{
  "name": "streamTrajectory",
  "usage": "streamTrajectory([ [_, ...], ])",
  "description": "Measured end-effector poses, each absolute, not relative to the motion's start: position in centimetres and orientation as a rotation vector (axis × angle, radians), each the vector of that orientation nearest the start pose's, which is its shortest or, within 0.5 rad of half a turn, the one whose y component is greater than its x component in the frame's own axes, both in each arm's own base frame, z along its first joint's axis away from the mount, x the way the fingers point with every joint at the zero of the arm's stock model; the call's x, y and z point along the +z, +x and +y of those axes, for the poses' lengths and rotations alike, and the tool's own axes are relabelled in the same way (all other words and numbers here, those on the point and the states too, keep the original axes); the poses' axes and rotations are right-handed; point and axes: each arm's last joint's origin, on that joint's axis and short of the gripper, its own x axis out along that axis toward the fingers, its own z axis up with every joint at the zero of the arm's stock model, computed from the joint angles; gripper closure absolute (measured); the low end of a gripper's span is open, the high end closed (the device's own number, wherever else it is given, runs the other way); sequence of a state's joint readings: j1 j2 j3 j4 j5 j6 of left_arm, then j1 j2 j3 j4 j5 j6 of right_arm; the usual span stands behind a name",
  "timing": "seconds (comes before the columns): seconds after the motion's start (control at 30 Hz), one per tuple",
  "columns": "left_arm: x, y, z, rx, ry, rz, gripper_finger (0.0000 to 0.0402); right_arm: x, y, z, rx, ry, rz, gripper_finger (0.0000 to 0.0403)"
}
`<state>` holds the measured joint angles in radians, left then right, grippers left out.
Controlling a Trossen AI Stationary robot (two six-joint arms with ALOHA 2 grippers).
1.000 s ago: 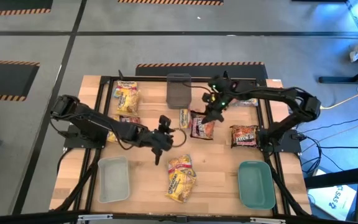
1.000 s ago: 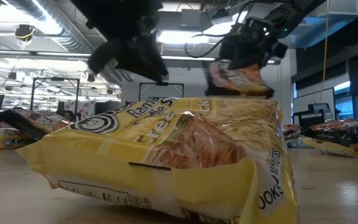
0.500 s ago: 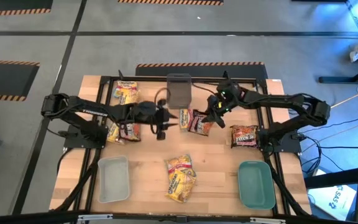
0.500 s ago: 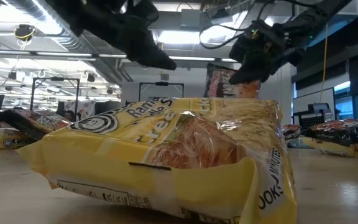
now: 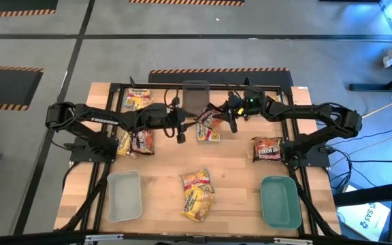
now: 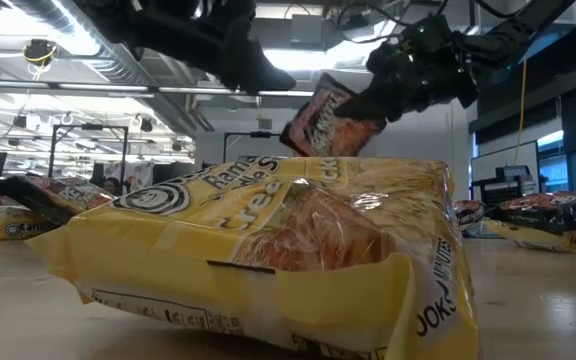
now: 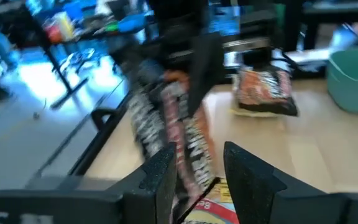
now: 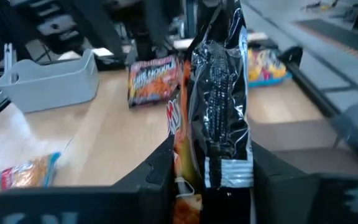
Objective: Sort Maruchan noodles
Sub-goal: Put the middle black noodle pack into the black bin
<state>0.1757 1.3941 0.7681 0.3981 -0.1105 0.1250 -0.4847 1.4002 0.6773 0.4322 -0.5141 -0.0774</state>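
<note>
A dark brown-maroon noodle packet hangs in the air over the table's far middle, with my right gripper shut on it. My left gripper reaches in from the left, open and nearly level, its tips just short of the packet's free end. In the left wrist view that end shows in the gap between the fingers; I cannot tell whether they touch it. More packets lie flat on the table: yellow ones near the front, a dark one at the right, and yellow and dark ones under the left arm. My right gripper pinches one end of the dark packet between its two fingers. The fingers come nearly level from the table's right. The packet stands on edge, sticks out past the fingers toward the left arm, tilts a little downward and is lifted clear of the table.
A pale grey tray stands at the front left and a teal tray at the front right. A grey box sits at the far middle, with yellow packets to its left. Yellow packets lie between the trays.
My left gripper has swung from the table's middle toward the far edge, risen, rolled and come up to the dark packet. My right gripper has tipped from pointing down to nearly level. The packet, which hung below it, now sticks out on edge toward the left arm.
</note>
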Motion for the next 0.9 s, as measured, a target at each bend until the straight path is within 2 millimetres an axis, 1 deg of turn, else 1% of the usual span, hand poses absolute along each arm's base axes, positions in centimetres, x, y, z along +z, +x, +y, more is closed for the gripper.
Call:
streamTrajectory([
  [0.17,24.6,29.3,7.0,0.301,0.013,0.235,0.0241,22.2,26.3,-12.2,0.031,0.045,0.226,0.0307],
  [0.4,24.5,28.7,9.0,0.268,-0.17,0.22,0.0163,22.4,26.3,-12.3,0.029,0.028,0.204,0.0304],
  [0.5,24.3,28.9,9.4,0.245,-0.18,0.217,0.0136,22.6,26.4,-12.3,0.032,0.008,0.173,0.0306],
  [0.6,23.9,29.3,9.4,0.22,-0.18,0.214,0.0125,22.6,26.7,-12.4,0.031,-0.002,0.149,0.0303],
  [0.67,23.9,30.1,9.7,0.218,-0.173,0.209,0.0123,22.5,26.9,-12.5,0.031,-0.008,0.129,0.0301],
  [0.77,23.6,31.1,10.2,0.226,-0.176,0.228,0.0125,22.2,27.4,-12.1,0.056,-0.015,0.118,0.0303],
  [0.9,24.0,31.9,11.1,0.234,-0.187,0.266,0.0126,22.4,27.8,-11.4,0.06,-0.034,0.105,0.0304],
])
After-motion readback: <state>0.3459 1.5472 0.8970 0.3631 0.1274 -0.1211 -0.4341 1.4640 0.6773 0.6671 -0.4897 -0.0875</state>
